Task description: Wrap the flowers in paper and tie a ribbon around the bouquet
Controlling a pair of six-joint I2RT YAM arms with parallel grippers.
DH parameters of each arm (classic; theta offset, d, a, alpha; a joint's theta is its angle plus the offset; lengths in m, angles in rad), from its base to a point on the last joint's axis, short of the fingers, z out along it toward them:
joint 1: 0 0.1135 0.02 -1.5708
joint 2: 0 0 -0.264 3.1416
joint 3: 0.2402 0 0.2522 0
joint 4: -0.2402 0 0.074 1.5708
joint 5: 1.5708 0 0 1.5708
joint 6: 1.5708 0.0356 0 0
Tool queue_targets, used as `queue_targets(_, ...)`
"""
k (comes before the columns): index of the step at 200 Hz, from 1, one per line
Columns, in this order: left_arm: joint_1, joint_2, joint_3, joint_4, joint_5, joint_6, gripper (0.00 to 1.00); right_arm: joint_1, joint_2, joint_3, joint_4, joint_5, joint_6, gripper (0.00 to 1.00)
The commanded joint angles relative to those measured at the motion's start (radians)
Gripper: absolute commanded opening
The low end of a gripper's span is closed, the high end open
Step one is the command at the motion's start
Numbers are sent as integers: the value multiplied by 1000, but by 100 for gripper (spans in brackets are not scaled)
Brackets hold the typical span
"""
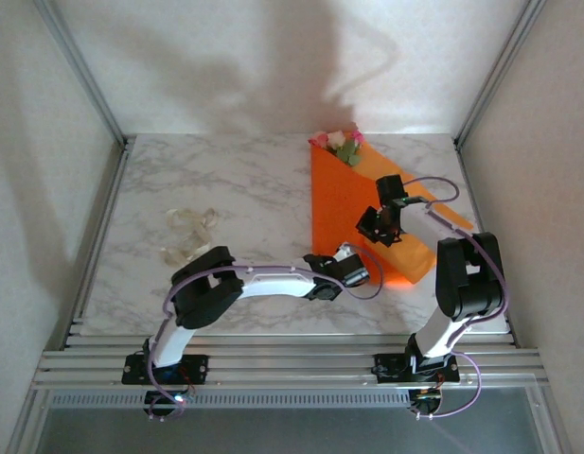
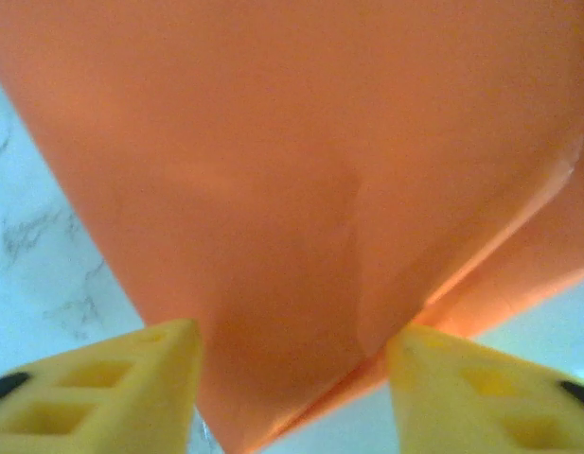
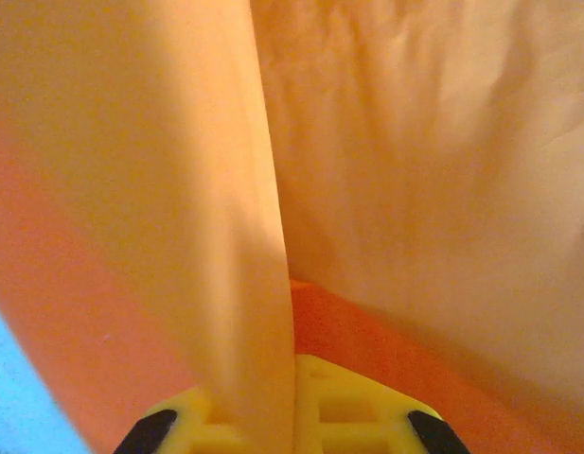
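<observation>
Right gripper [image 1: 373, 227] pinches a raised fold of paper [image 1: 337, 203]; left gripper [image 2: 292, 378] stands open around its near corner. Paper looks thin, floppy and crease-prone, so it is best gripped at the edges, away from the flowers [image 1: 338, 144].

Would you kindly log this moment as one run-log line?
phase: wrapping | left gripper: open, astride paper tip | right gripper: shut on paper fold | flowers: heads poking out far end | ribbon: loose on table

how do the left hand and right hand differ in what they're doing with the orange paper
The left hand stands open, its fingers straddling a corner of the paper; the right hand is shut, pinching a raised fold. The left hand sits at the sheet's near end, the right hand farther up. Both have yellow fingers.
</observation>
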Motion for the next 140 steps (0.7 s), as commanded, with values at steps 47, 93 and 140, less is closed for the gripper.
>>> queue_targets(47, 352, -341, -347, 353, 767, -453, 61, -43, 90, 8, -50, -19, -104, 0)
queue_targets(93, 433, -142, -255, 468, 904, -409, 59, -48, 104, 8, -33, -51, -107, 0)
queue_targets(140, 439, -2, -180, 476, 894, -384, 53, -48, 106, 12, -36, -63, -108, 0)
